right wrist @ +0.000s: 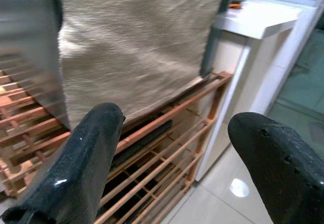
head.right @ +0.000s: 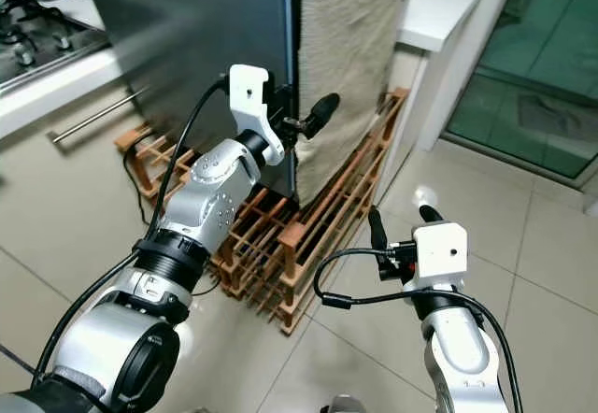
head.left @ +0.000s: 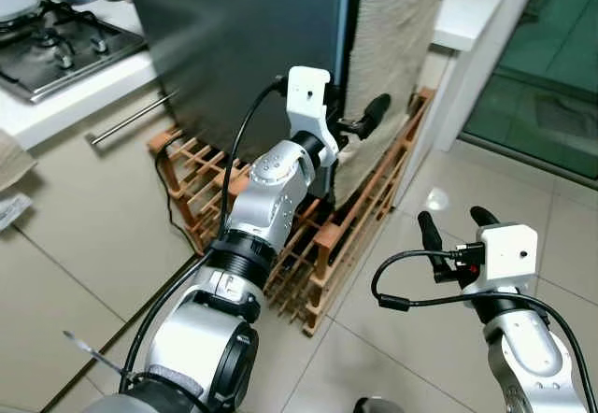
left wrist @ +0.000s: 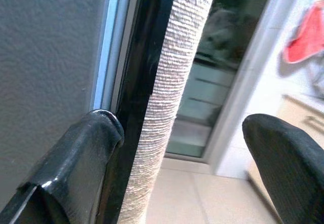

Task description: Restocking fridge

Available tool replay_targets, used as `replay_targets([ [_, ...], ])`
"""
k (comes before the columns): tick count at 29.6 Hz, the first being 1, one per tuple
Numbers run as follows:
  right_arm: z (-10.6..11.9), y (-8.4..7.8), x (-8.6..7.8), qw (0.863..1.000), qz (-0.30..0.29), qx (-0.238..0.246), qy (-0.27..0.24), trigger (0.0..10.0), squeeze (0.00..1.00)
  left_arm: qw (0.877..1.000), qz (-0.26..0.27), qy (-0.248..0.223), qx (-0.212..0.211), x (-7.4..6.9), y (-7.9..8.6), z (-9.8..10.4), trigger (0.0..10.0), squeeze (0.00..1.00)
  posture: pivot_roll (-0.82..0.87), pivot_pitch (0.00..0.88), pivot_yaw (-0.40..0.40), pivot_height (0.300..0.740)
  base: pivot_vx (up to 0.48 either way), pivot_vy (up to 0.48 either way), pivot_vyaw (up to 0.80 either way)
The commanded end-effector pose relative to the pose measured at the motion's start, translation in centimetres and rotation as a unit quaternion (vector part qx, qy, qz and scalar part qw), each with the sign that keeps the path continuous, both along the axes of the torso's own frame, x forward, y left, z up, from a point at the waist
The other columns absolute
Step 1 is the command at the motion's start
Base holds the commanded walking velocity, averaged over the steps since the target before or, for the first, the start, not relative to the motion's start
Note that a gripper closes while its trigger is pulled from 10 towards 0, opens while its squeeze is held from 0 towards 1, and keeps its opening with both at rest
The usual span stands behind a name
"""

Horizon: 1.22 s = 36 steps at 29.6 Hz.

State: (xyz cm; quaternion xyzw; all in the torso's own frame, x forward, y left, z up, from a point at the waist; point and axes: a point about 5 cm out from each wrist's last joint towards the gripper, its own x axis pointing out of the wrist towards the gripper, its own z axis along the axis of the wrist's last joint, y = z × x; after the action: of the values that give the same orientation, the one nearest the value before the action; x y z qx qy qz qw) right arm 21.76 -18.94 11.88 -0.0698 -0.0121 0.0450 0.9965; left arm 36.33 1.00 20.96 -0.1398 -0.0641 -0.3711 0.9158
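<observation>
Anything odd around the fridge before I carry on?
Yes: a beige woven cloth hangs over the dark fridge side, right where the left end effector reaches at the edge, open. A wooden rack crowds the fridge's base.

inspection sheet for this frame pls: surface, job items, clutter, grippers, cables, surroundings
Surface: pale tiled floor.
Job's things: dark fridge, door shut; beige woven cloth hanging down its side.
Clutter: wooden rack under the fridge.
Grippers: left gripper open, at the fridge's edge beside the cloth; right gripper open, over the floor, holding nothing.
Cables: black cable along the left arm; another loops at the right wrist.
Surroundings: gas hob, glass door.
</observation>
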Motion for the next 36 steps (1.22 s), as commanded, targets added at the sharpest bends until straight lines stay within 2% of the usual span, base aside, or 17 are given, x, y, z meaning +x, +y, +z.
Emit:
replay_targets([
  [1,0.2,-0.1,0.1,1.000,0.005,0.003,0.003,10.0,0.26,0.985,-0.154,-0.030,-0.068,-3.9,-6.5,2.0,10.0,0.00,-0.27,0.059,0.039,0.740,0.000,0.000,0.00],
  [4,-0.3,-0.2,0.1,1.000,0.010,0.011,0.017,10.0,0.27,0.971,-0.220,-0.046,-0.081,-5.3,-7.0,2.3,10.0,0.00,-0.27,0.056,0.038,0.740,0.000,0.000,0.00],
  [6,-0.4,-0.3,0.2,1.000,0.010,0.011,0.018,10.0,0.27,0.969,-0.230,-0.051,-0.080,-5.5,-7.1,2.2,10.0,0.00,-0.26,0.052,0.037,0.740,0.000,0.000,0.00],
  [10,-0.6,-0.2,0.3,1.000,0.011,0.011,0.020,10.0,0.26,0.955,-0.281,-0.057,-0.080,-6.6,-7.6,2.2,10.0,0.00,-0.26,0.047,0.038,0.740,0.000,0.000,0.00],
  [13,-0.6,-0.2,0.4,1.000,0.011,0.011,0.021,10.0,0.26,0.951,-0.293,-0.061,-0.073,-6.9,-7.9,2.2,10.0,0.00,-0.26,0.043,0.038,0.740,0.000,0.000,0.00],
  [16,-0.7,-0.2,0.5,1.000,0.011,0.010,0.022,10.0,0.26,0.954,-0.287,-0.059,-0.070,-6.9,-7.9,2.2,10.0,0.00,-0.26,0.038,0.038,0.740,0.000,0.000,0.00],
  [17,-0.7,-0.2,0.6,1.000,0.010,0.010,0.021,10.0,0.26,0.965,-0.247,-0.060,-0.065,-6.3,-7.3,2.2,10.0,0.00,-0.26,0.033,0.038,0.740,0.000,0.000,0.00],
  [19,-0.7,-0.2,0.7,1.000,0.009,0.010,0.020,10.0,0.26,0.969,-0.231,-0.061,-0.063,-6.1,-6.9,2.3,10.0,0.00,-0.26,0.033,0.038,0.740,0.000,0.000,0.00],
  [21,-0.6,-0.1,0.7,1.000,0.008,0.010,0.017,10.0,0.26,0.977,-0.195,-0.062,-0.062,-5.8,-5.3,2.3,10.0,0.00,-0.26,0.031,0.037,0.740,0.000,0.000,0.00],
  [22,-0.6,-0.1,0.7,1.000,0.008,0.010,0.017,10.0,0.26,0.977,-0.195,-0.062,-0.062,-5.8,-5.3,2.3,10.0,0.00,-0.26,0.031,0.037,0.740,0.000,0.000,0.00],
  [28,-0.7,-0.4,0.4,1.000,0.002,0.011,0.015,10.0,0.26,0.996,-0.067,-0.057,-0.033,-6.2,1.2,0.8,10.0,0.00,-0.22,0.029,0.037,0.740,0.000,0.000,0.00],
  [33,-0.9,-0.3,0.5,1.000,0.005,0.013,0.015,10.0,0.26,0.999,0.025,-0.045,-0.007,-5.9,4.3,-0.2,10.0,0.00,-0.20,0.023,0.032,0.740,0.000,0.000,0.00],
  [34,-0.9,-0.3,0.5,1.000,0.005,0.013,0.015,10.0,0.26,0.999,0.025,-0.045,-0.007,-5.9,4.3,-0.2,10.0,0.00,-0.20,0.023,0.032,0.740,0.000,0.000,0.00],
  [36,-0.9,-0.2,0.7,1.000,0.008,0.013,0.015,10.0,0.26,0.996,0.084,-0.028,0.014,-6.2,6.1,-1.1,10.0,0.00,-0.19,0.018,0.030,0.740,0.000,0.000,0.00],
])
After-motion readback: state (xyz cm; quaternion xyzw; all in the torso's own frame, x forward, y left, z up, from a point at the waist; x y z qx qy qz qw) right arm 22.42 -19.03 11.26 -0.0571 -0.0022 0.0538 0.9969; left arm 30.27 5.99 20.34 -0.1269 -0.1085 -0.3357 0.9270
